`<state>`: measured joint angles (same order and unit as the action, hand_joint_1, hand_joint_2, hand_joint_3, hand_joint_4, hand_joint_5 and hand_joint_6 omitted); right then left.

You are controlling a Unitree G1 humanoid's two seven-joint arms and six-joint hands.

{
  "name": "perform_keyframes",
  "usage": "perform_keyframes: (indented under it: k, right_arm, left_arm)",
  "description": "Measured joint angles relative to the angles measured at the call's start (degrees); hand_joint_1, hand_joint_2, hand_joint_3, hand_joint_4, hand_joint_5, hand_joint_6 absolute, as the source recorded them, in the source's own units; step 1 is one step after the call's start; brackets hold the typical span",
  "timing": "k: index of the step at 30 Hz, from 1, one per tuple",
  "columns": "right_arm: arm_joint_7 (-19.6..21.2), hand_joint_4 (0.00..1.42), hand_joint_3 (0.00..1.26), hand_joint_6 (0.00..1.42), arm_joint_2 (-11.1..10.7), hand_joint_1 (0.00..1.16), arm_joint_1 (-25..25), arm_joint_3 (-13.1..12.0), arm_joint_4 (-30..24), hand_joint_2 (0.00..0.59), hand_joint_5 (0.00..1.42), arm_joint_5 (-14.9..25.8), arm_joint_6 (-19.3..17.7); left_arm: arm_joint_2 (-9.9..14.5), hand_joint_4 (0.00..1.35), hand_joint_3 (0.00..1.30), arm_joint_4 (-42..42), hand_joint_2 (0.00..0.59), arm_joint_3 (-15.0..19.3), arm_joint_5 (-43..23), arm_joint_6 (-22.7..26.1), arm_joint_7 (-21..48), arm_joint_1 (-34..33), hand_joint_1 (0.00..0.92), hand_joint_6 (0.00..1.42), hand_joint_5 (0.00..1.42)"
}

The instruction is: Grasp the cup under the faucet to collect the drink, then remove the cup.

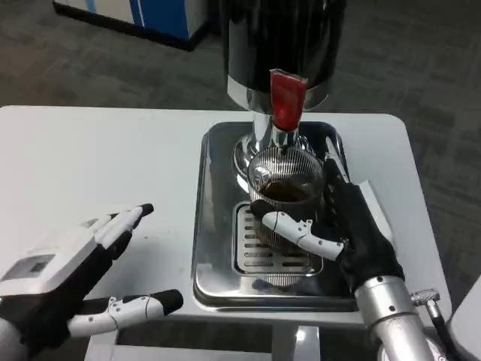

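Observation:
A clear ribbed glass cup (284,188) with dark drink in its lower part stands on the drip grate (259,256) of a steel tray (207,248). It sits right under the faucet (283,139) with its red lever (286,98) on the black dispenser (285,45). My right hand (349,229) is open around the cup from the right, thumb across its front and fingers straight along its right side. My left hand (83,263) hovers open over the table's front left, fingers spread, holding nothing.
The white table (98,158) stretches bare to the left of the tray. Its right edge lies close to my right forearm (394,316). Grey carpet and a blue-and-white cabinet (146,15) lie beyond the far edge.

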<state>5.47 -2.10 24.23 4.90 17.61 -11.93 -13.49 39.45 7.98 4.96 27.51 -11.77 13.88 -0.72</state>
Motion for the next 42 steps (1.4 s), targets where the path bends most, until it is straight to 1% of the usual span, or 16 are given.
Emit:
perform_keyframes:
  k: [3, 4, 6, 13, 19, 22, 24, 28, 36, 42]
  right_arm:
    - [0.45, 0.18, 0.00, 0.23, 0.01, 0.76, 0.06, 0.00, 0.20, 0.146, 0.17, -0.13, -0.11]
    - [0.58, 0.22, 0.02, 0.25, 0.02, 0.76, 0.07, 0.00, 0.21, 0.143, 0.23, -0.14, -0.12]
    - [0.93, 0.25, 0.06, 0.28, 0.05, 0.77, 0.07, 0.00, 0.21, 0.142, 0.28, -0.16, -0.12]
    - [2.39, 0.36, 0.18, 0.36, 0.44, 0.78, -0.61, 0.03, -0.38, 0.143, 0.42, -0.33, -0.12]
    - [3.05, 0.41, 0.27, 0.41, 0.65, 0.79, -2.04, 0.00, -1.87, 0.147, 0.47, -0.35, -0.09]
    - [3.26, 0.44, 0.30, 0.46, 0.80, 0.80, -2.68, -0.02, -2.44, 0.157, 0.51, -0.37, -0.04]
    - [3.34, 0.46, 0.33, 0.48, 0.88, 0.81, -2.91, -0.01, -2.63, 0.152, 0.53, -0.38, 0.02]
    - [3.48, 0.48, 0.36, 0.49, 1.06, 0.82, -2.97, 0.00, -2.75, 0.150, 0.55, -0.40, 0.22]
    - [4.24, 0.58, 0.50, 0.55, 1.42, 0.86, -2.99, 0.15, -2.75, 0.151, 0.65, -0.72, 0.32]
    - [4.86, 0.63, 0.57, 0.75, 1.53, 0.89, -3.02, 0.22, -2.77, 0.157, 0.77, -1.37, 0.33]
  left_arm:
    - [0.01, 0.00, 0.00, -0.26, 0.062, 0.00, -0.04, 0.00, 0.00, 0.00, 0.000, 0.00, 0.00]
    - [0.02, 0.00, 0.00, -0.28, 0.062, 0.00, -0.06, 0.00, 0.00, -0.01, 0.000, 0.00, 0.00]
    - [0.02, 0.00, 0.00, -0.36, 0.062, 0.01, -0.08, 0.00, 0.00, -0.01, 0.000, 0.00, 0.00]
    - [0.03, 0.00, 0.00, -0.64, 0.062, 0.01, -0.15, 0.00, 0.00, -0.10, 0.000, 0.00, 0.00]
    - [0.02, 0.00, 0.00, -0.64, 0.062, 0.00, -0.15, 0.00, 0.00, -0.16, 0.000, 0.00, 0.00]
    - [0.02, 0.00, 0.00, -0.64, 0.062, 0.00, -0.15, 0.00, 0.00, -0.24, 0.000, 0.00, 0.00]
    - [0.02, 0.00, 0.00, -0.64, 0.063, 0.00, -0.15, 0.00, 0.00, -0.27, 0.000, 0.00, 0.00]
    - [0.02, 0.00, 0.00, -0.67, 0.064, 0.00, -0.15, 0.00, 0.00, -0.26, 0.000, 0.00, 0.00]
    - [0.02, 0.00, 0.00, -0.70, 0.064, 0.00, -0.17, 0.00, 0.00, -0.35, 0.000, 0.00, 0.00]
    - [0.03, 0.00, 0.00, -0.69, 0.064, 0.01, -0.16, 0.00, 0.00, -0.64, 0.000, 0.00, 0.00]
